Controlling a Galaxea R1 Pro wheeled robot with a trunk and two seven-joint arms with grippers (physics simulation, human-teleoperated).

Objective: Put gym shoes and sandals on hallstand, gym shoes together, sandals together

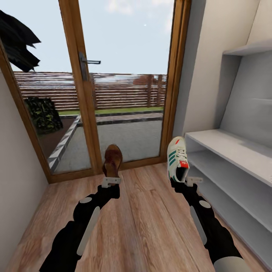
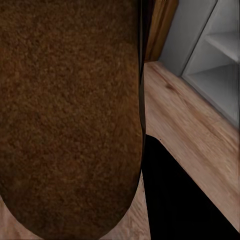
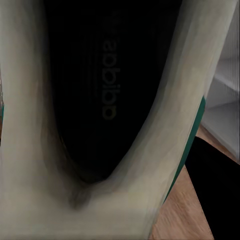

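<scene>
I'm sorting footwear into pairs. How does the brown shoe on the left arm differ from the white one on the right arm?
The brown leather sandal is plain dark brown; the white lace-up gym shoe has green side stripes and a red tongue label. The sandal looks smaller and lies further from the light-grey shoe rack, while the gym shoe is beside it. Both are lifted off the wood-plank floor, toes pointing away.

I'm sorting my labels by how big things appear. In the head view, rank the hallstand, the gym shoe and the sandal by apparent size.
1. hallstand, by far.
2. gym shoe.
3. sandal, though its difference from the shoe is slight; both are held up at similar distance, so treat that ranking as unsure.
</scene>
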